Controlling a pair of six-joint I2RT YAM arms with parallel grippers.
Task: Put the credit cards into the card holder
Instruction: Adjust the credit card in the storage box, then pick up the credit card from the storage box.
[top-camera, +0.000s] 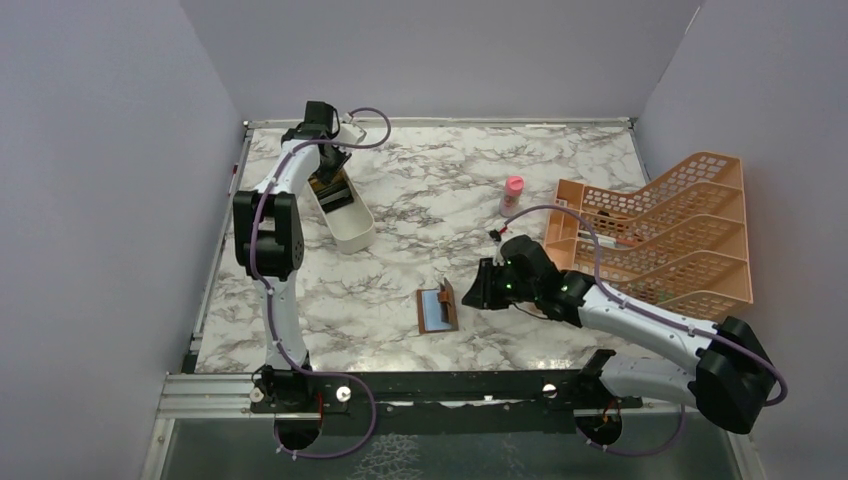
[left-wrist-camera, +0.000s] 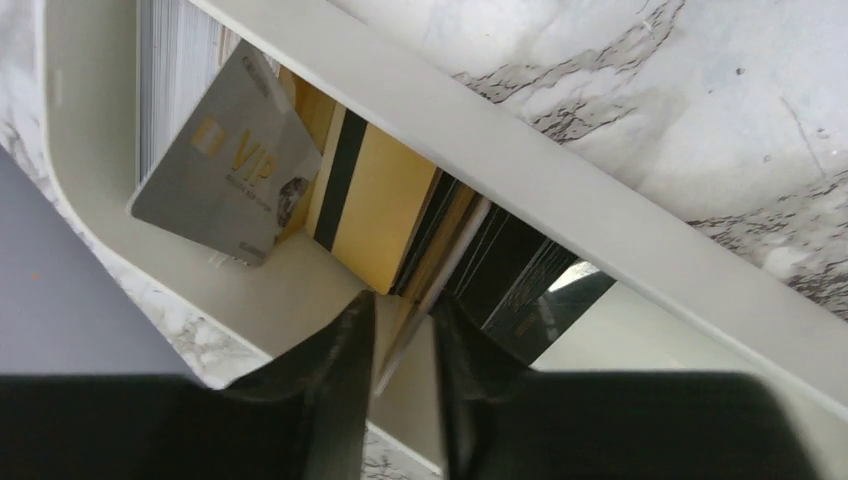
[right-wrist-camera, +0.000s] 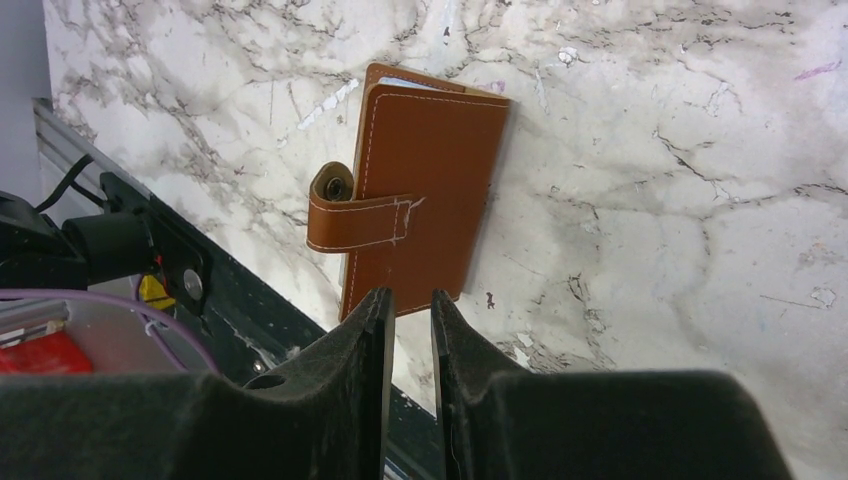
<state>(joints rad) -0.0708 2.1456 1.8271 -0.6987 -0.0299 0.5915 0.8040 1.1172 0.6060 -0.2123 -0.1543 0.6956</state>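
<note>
Left wrist view has the left gripper (left-wrist-camera: 402, 305) down in the white tray (left-wrist-camera: 560, 190), jaws a narrow gap apart astride one card's pale edge, wider than the card, so not clamped. The cards (left-wrist-camera: 375, 215) stand packed on edge there, gold and black, one grey one leaning loose. They look light, stiff and slick, so I'd pinch flat across the faces near a top edge, one card only. Well apart on the table lies the holder (right-wrist-camera: 425, 190), strap curled loose, soft and apt to slide, with the right gripper (right-wrist-camera: 410, 295) just beside it, narrow and empty.
</note>
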